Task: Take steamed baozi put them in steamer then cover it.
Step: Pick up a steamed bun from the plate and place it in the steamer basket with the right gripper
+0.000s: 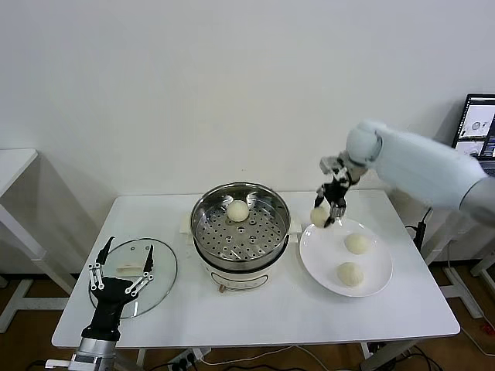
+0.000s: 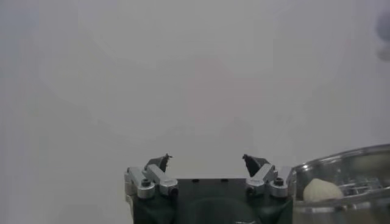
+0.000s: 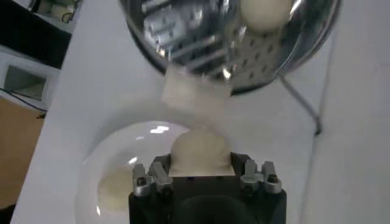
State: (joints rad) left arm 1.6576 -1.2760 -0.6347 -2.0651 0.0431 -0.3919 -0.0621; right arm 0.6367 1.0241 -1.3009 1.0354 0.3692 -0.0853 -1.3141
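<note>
Right end effector [image 1: 331, 210] is clenched on a round cream-white bun [image 1: 320, 216], held above the counter [image 1: 263, 313] between the shiny stainless-steel steamer pot [image 1: 240, 229] and the flat white plate [image 1: 317, 259]. One bun [image 1: 237, 210] is seated on the steamer's perforated tray; two [image 1: 356, 243] [image 1: 350, 273] are left on the plate. Left end effector [image 1: 122, 267] is released, parked over the clear glass lid [image 1: 162, 272] at the counter's left.

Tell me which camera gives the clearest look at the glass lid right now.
The head view: the cover lies flat on the table by the left gripper, most of its outline visible. Neither wrist view shows it.
</note>
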